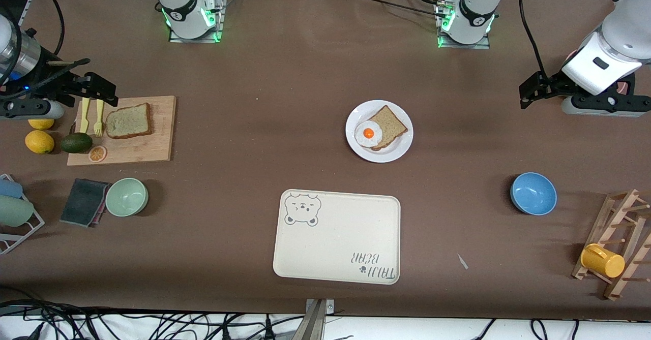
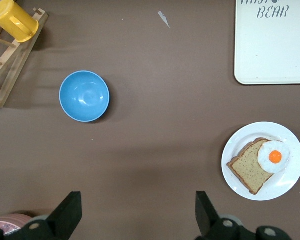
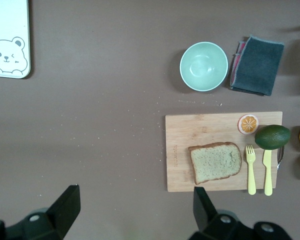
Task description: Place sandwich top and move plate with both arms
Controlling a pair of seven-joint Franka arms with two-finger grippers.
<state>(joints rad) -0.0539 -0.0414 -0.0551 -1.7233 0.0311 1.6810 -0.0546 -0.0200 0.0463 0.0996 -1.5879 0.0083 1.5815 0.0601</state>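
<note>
sandwich top (image 1: 128, 121) on board (image 1: 152, 149), tools apart

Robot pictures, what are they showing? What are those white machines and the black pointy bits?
The white machines are two robot arms, and the black pointy bits are their grippers, like hands with two fingers. The big picture comes from a camera high across the table. The two small pictures come from cameras on the arms' wrists, looking down.

The left gripper hangs open over bare table at its arm's end, holding nothing. The right gripper hangs open near the cutting board, also holding nothing.

On that board lies a slice of bread, the sandwich top, beside a yellow fork and knife. In the middle is the plate with another bread slice and a fried egg on it. Nearer the camera lies a cream tray with a bear drawing. There are also a blue bowl and a green bowl.
</note>
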